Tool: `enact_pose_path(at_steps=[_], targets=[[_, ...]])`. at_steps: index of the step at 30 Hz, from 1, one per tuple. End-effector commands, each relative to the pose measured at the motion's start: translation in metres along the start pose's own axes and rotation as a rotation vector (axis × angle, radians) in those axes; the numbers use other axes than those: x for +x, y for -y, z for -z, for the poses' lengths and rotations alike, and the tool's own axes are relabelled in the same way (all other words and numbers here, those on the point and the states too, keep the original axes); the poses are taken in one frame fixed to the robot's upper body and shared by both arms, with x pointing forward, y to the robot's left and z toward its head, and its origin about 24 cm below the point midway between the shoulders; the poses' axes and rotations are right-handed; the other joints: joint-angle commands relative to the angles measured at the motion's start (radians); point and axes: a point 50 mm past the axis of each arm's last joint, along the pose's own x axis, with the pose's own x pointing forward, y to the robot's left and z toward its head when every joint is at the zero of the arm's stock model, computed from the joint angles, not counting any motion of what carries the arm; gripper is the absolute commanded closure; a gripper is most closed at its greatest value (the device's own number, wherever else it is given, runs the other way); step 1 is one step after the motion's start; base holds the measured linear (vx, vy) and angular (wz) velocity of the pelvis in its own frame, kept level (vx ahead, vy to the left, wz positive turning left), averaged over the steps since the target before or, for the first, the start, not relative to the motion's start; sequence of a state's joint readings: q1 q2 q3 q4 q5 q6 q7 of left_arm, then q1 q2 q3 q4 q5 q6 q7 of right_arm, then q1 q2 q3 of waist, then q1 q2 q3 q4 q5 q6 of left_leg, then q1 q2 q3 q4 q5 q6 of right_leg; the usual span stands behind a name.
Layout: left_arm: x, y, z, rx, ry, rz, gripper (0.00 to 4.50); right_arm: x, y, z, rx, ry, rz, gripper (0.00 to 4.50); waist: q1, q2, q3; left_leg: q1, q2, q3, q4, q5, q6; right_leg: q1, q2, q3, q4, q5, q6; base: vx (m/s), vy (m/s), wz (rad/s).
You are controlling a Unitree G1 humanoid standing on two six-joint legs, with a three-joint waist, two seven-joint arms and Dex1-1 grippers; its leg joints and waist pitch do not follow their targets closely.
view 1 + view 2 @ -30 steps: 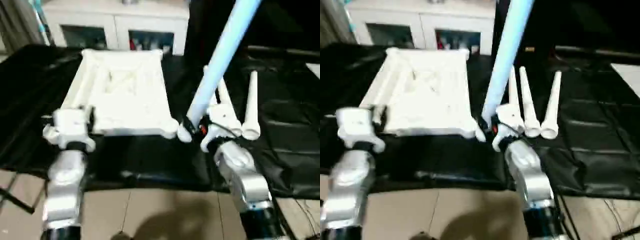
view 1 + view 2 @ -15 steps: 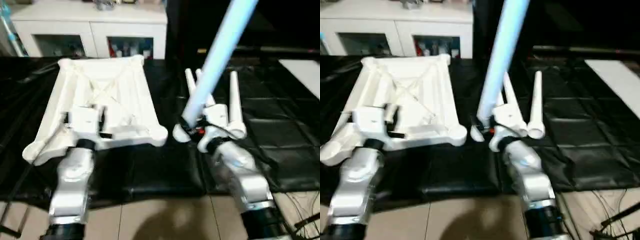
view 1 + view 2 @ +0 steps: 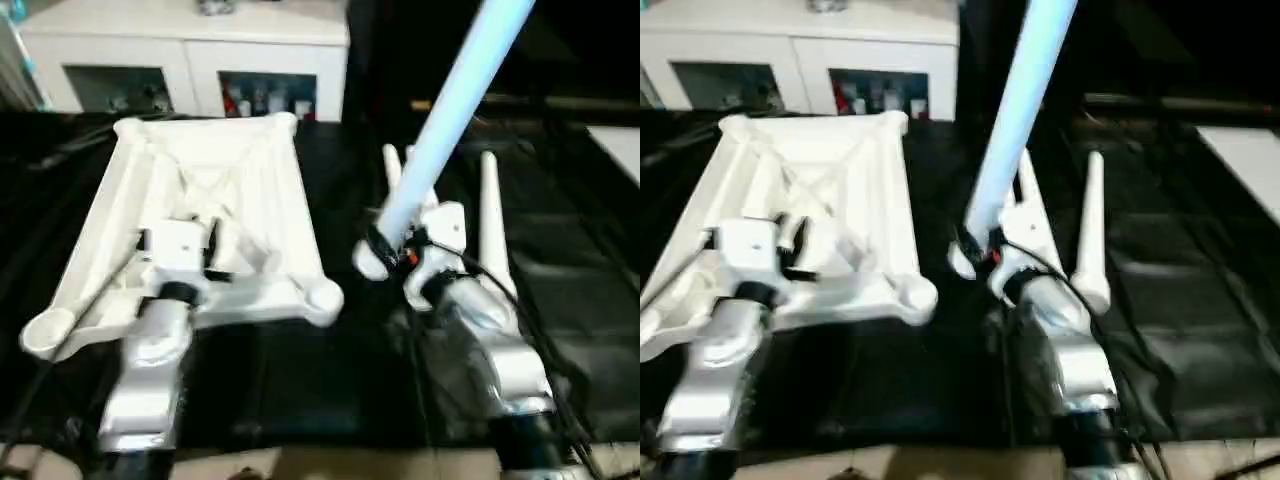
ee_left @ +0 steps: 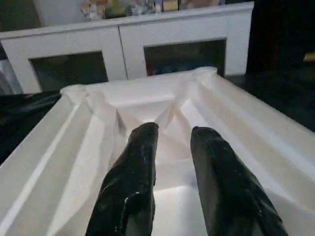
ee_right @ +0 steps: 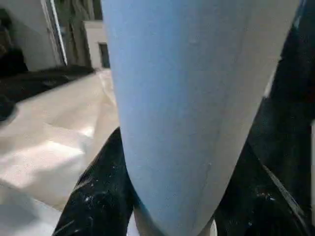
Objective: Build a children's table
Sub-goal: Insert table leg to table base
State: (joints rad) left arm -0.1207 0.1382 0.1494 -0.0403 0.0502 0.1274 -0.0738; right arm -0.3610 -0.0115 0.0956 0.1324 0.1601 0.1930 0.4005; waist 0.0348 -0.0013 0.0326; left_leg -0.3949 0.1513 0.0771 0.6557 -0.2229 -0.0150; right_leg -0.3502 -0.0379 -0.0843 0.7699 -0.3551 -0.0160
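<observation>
Tabletop (image 3: 210, 200) lies underside up on black bench (image 3: 560, 250), sockets exposed for legs. Right gripper (image 3: 385, 250) fingers clenched on one leg (image 3: 450, 110), raised, apparently bound for near corner socket (image 3: 322, 297). Left gripper (image 4: 170, 162) fingers parted, grasping nothing, over the underside. Spare legs (image 3: 490, 215) just beside the right arm.

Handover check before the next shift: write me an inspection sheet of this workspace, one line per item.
Surface: black sheet covering the big table, creased.
Job's things: white tabletop lies underside up, corner sockets showing; one leg is raised at a slant; further legs lie flat to its right, their number unclear.
Clutter: nothing seen.
Grippers: right gripper is shut on the raised leg's lower end; left gripper is over the tabletop's underside, fingers apart, nothing between them.
Cables: a thin black cable runs along the right forearm.
Surroundings: white glass-door cabinet behind the table; pale floor at the near edge.
</observation>
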Motion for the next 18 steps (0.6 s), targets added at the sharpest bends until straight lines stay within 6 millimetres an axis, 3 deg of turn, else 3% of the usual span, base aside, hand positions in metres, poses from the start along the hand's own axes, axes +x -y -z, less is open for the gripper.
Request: enact_pose_path(at_steps=[1, 2, 3, 4, 5, 6, 7, 8, 9, 10, 11, 12, 13, 14, 15, 17, 18], targets=[[-0.002, 0.010, -0.004, -0.057, 0.030, 0.088, 3.14, -0.004, 0.012, 0.002, 0.020, -0.020, 0.035, 2.65, -0.021, 0.018, -0.056, 0.112, 0.120, -0.068, -0.107, 0.133, 0.480, -0.079, -0.041, 0.033, -0.033, 0.111, 0.076, 0.000, 0.000, 0.00], [-0.002, 0.010, -0.004, -0.057, 0.030, 0.088, 3.14, -0.004, 0.012, 0.002, 0.020, -0.020, 0.035, 2.65, -0.017, -0.001, -0.048, 0.081, 0.104, -0.045, -0.107, 0.116, 0.452, -0.064, -0.054, 0.053, -0.073, 0.176, 0.059, 0.000, 0.000, 0.00], [-0.004, 0.017, -0.004, -0.088, 0.038, 0.203, 3.14, -0.005, 0.011, -0.002, 0.026, -0.017, 0.013, 2.65, 0.011, -0.056, -0.046, 0.012, 0.028, 0.023, -0.062, -0.031, 0.301, -0.012, -0.121, 0.122, -0.201, 0.210, 0.031, -0.018, -0.099, 0.01], [-0.006, 0.021, -0.005, -0.109, 0.045, 0.284, 2.96, -0.006, 0.011, -0.004, 0.029, -0.014, -0.003, 2.65, 0.047, -0.056, -0.044, -0.012, 0.014, 0.025, -0.041, -0.028, 0.153, 0.038, -0.195, 0.159, -0.217, 0.133, 0.032, -0.023, -0.129, -0.04], [-0.007, 0.026, -0.007, -0.123, 0.065, 0.401, 2.85, -0.006, 0.012, -0.009, 0.045, -0.005, -0.034, 2.65, 0.052, -0.062, -0.051, -0.010, 0.029, 0.022, -0.063, 0.023, 0.092, 0.039, -0.176, 0.143, -0.199, 0.153, 0.044, -0.023, -0.129, -0.04], [-0.007, 0.029, -0.009, -0.112, 0.077, 0.508, 2.78, -0.006, 0.014, -0.012, 0.043, -0.007, -0.057, 2.65, 0.057, -0.055, -0.053, 0.005, 0.032, 0.028, -0.086, 0.061, 0.031, 0.026, -0.129, 0.117, -0.182, 0.236, 0.034, -0.037, -0.113, -0.05], [-0.007, 0.030, -0.010, -0.099, 0.082, 0.566, 2.78, -0.006, 0.015, -0.014, 0.040, -0.009, -0.069, 2.65, 0.054, -0.050, -0.056, 0.013, 0.037, 0.031, -0.091, 0.074, 0.024, 0.017, -0.119, 0.110, -0.177, 0.294, 0.014, -0.056, -0.079, -0.03], [-0.003, 0.027, -0.012, -0.066, 0.077, 0.674, 2.75, -0.005, 0.019, -0.017, 0.015, -0.008, -0.095, 2.65, 0.045, -0.035, -0.052, 0.008, 0.036, 0.038, -0.101, 0.043, -0.006, 0.017, -0.098, 0.094, -0.180, 0.294, -0.031, -0.056, -0.079, -0.03], [0.002, 0.026, -0.014, -0.026, 0.066, 0.754, 2.75, -0.003, 0.023, -0.020, -0.016, -0.008, -0.107, 2.65, 0.043, -0.009, -0.046, 0.021, 0.049, 0.039, -0.115, -0.067, -0.043, 0.007, -0.093, 0.087, -0.188, 0.168, -0.078, -0.074, -0.038, -0.08], [0.003, 0.026, -0.015, -0.019, 0.064, 0.766, 2.65, -0.003, 0.024, -0.020, -0.021, -0.008, -0.108, 2.65, 0.038, -0.017, -0.041, 0.031, 0.056, 0.047, -0.123, -0.172, -0.071, 0.003, -0.088, 0.085, -0.203, 0.010, -0.106, -0.084, -0.009, -0.03], [0.007, 0.026, -0.016, 0.017, 0.041, 0.854, 2.48, -0.003, 0.028, -0.023, -0.041, -0.007, -0.117, 2.65, 0.037, -0.013, -0.040, 0.034, 0.061, 0.046, -0.128, -0.207, -0.083, 0.002, -0.087, 0.084, -0.205, -0.047, -0.117, -0.084, -0.009, -0.03], [0.008, 0.028, -0.016, 0.032, 0.010, 0.935, 2.40, -0.003, 0.031, -0.025, -0.037, -0.005, -0.125, 2.65, 0.036, 0.000, -0.034, 0.040, 0.064, 0.047, -0.135, -0.272, -0.102, -0.009, -0.084, 0.084, -0.216, -0.133, -0.126, -0.092, 0.019, 0.00], [0.009, 0.029, -0.016, 0.037, -0.014, 0.991, 2.38, -0.004, 0.033, -0.027, -0.036, -0.005, -0.129, 2.65, 0.036, -0.002, -0.029, 0.047, 0.066, 0.047, -0.139, -0.340, -0.112, -0.017, -0.085, 0.085, -0.224, -0.211, -0.128, -0.085, 0.033, -0.01], [0.010, 0.030, -0.014, 0.039, -0.050, 1.041, 2.38, -0.004, 0.034, -0.028, -0.041, -0.006, -0.135, 2.65, 0.036, 0.005, -0.027, 0.048, 0.065, 0.046, -0.140, -0.365, -0.117, -0.019, -0.086, 0.086, -0.226, -0.239, -0.127, -0.085, 0.033, -0.01], [0.010, 0.030, -0.013, 0.040, -0.052, 1.045, 2.32, -0.004, 0.034, -0.028, -0.041, -0.006, -0.135, 2.65, 0.036, -0.002, -0.025, 0.050, 0.066, 0.047, -0.141, -0.392, -0.121, -0.021, -0.089, 0.086, -0.233, -0.284, -0.118, -0.069, 0.043, -0.03], [0.012, 0.032, -0.010, 0.088, -0.132, 1.165, 2.03, -0.005, 0.040, -0.033, -0.054, -0.015, -0.147, 2.65, 0.037, -0.002, -0.022, 0.047, 0.062, 0.048, -0.146, -0.402, -0.117, -0.018, -0.096, 0.084, -0.243, -0.350, -0.096, -0.057, 0.049, -0.06], [0.013, 0.029, -0.007, 0.122, -0.190, 1.227, 1.96, -0.004, 0.041, -0.035, -0.064, -0.027, -0.184, 2.65, 0.039, -0.002, -0.019, 0.054, 0.061, 0.051, -0.145, -0.418, -0.115, -0.027, -0.096, 0.083, -0.250, -0.399, -0.079, 0.000, 0.000, 0.00]])
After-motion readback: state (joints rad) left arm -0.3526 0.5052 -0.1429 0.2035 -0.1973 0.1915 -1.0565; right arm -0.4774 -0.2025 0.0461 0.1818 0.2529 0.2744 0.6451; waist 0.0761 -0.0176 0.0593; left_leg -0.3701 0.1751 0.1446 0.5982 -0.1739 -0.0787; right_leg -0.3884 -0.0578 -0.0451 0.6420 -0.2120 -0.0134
